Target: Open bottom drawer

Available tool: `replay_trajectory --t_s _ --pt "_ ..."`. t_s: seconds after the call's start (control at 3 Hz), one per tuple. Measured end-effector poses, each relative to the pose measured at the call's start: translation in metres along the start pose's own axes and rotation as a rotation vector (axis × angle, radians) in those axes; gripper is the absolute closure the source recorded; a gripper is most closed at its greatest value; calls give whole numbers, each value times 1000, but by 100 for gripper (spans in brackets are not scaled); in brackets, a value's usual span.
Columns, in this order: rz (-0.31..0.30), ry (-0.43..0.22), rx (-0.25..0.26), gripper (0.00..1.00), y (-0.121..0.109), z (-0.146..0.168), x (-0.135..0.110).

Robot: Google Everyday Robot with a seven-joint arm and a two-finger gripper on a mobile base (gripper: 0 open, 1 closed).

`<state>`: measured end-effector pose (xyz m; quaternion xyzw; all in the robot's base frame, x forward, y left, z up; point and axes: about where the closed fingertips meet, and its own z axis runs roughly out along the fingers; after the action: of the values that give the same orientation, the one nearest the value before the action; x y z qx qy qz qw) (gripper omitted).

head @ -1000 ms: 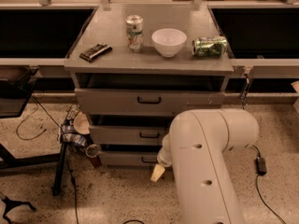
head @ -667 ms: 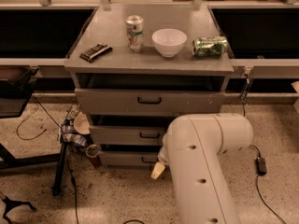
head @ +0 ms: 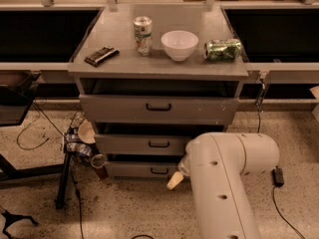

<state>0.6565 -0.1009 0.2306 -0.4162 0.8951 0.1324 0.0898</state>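
Elbow's dropped a bit lower, arm bent down, gripper (head: 174,180) by the bottom drawer (head: 130,169)'s right end. Can't tell if it's spread or closed.

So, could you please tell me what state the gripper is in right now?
Gripper: state cannot be told; it sits low by the shallow grey bottom drawer, just right of its small black bar handle, partly hidden by the white arm.

The hand (head: 175,180) lies before the bottom drawer (head: 133,170), right of centre.
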Motion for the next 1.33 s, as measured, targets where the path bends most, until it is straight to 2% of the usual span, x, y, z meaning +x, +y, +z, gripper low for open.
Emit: replay_trajectory --t_s 0.33,0.67,1.0,1.33 --pt "101 -15 -11 0 -7 -5 24" --pt "171 -39 4 0 -7 -14 38" --pt "172 -38 4 0 -6 -13 40" --pt "172 -88 -12 0 -4 -17 40"
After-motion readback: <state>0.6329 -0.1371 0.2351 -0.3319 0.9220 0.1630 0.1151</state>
